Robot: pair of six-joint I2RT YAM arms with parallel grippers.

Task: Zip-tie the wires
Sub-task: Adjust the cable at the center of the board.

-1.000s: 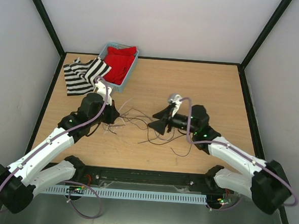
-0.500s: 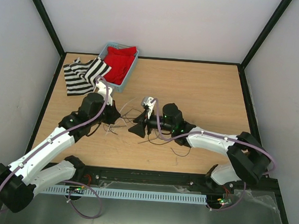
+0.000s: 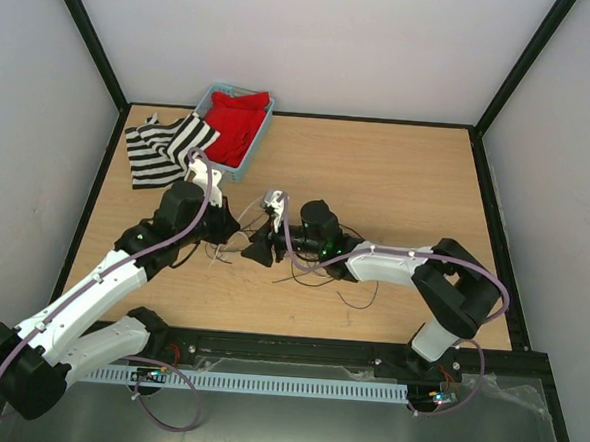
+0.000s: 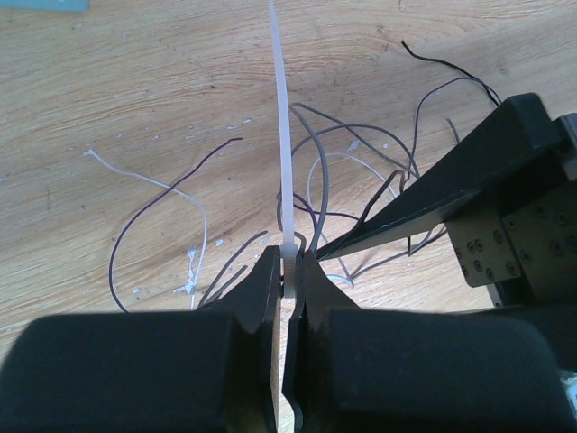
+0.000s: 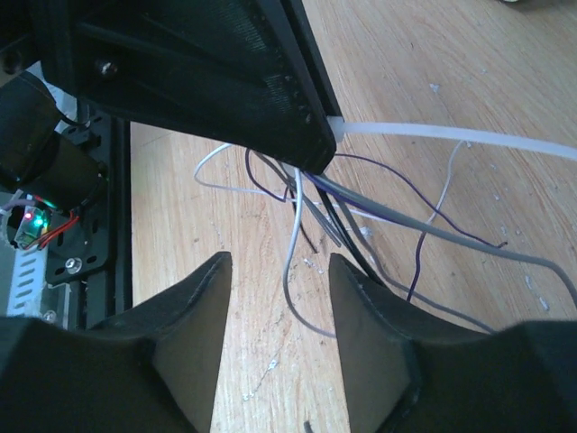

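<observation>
At left: black two-finger left gripper, clenched on the near end of a thin white plastic zip tie; long free end of the strap running straight away across the pale wooden table; no tight loop to be seen.

In the middle: very thin black and whitish wires, drawn together into a rough bunch right at the pinched end of the zip tie, fanning out from there in loose curls on the table; cannot tell whether the strap already passes round them.

At right: black right gripper, fingers spread and grasping nothing, hovering just beside the bunch and the left fingers.

Judged progress: gathering largely done, strap in hand; left to do, probably, catching the free end, pulling it snug round the bunch, then letting go.
</observation>
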